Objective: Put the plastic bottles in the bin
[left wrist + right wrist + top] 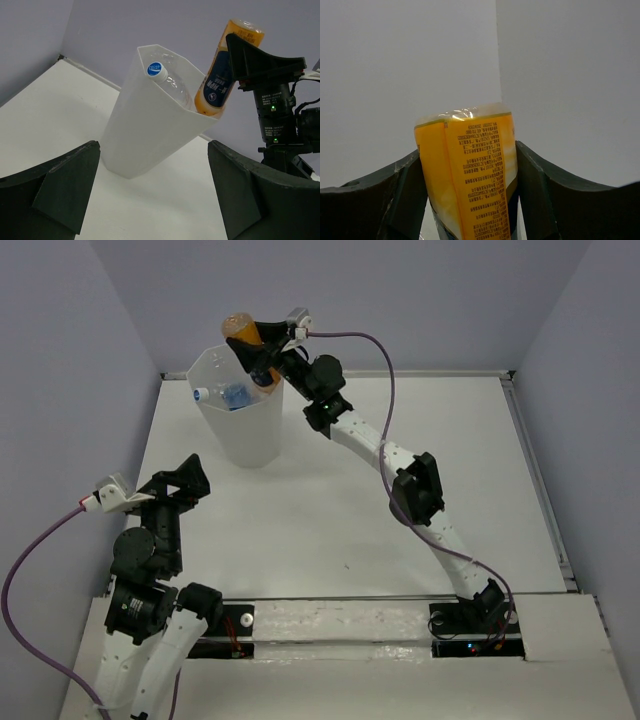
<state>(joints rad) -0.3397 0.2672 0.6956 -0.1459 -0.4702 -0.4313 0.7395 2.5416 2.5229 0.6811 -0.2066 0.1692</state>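
The right claw (258, 348) grips the orange bottle (241, 328), which tilts into the white bin (243, 435) at upper left. Its wrist view shows both fingers pressing the label. The left wrist view shows a blue-capped bottle (165, 80) inside the bin, and the left claw (152, 170) wide open and empty.

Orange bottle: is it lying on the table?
No, the orange bottle is tilted at the bin's rim, between the right gripper's fingers.

White arm links (365, 440), black joints (420, 490), purple cables (390, 390), green indicator lights (273, 107)
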